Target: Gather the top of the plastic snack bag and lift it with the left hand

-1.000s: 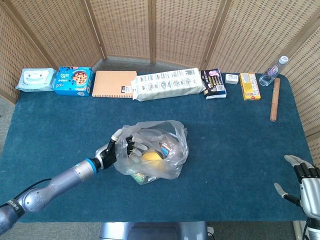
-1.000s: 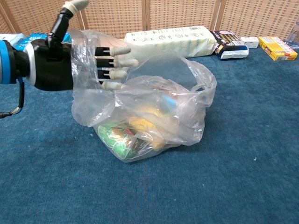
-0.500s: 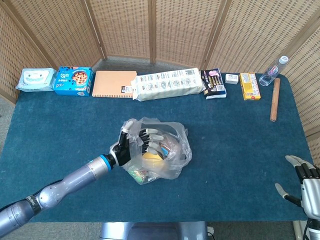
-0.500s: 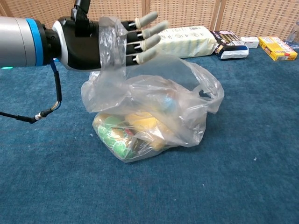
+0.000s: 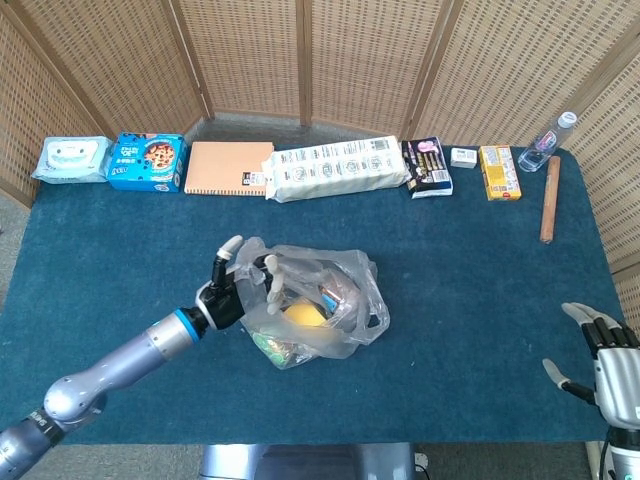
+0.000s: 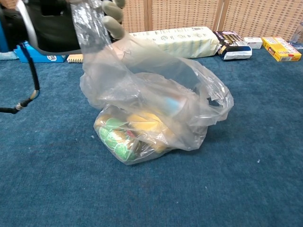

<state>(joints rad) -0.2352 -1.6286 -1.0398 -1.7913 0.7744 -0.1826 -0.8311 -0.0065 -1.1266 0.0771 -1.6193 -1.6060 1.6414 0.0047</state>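
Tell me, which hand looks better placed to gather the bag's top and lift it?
The left hand. Its fingers are already in the loose plastic at the top of the snack bag. The right hand sits open at the table's far near corner, well away from the bag.

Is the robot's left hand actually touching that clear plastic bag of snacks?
Touching. In the chest view the left hand has the plastic snack bag's upper edge draped across it, with its fingers behind the film.
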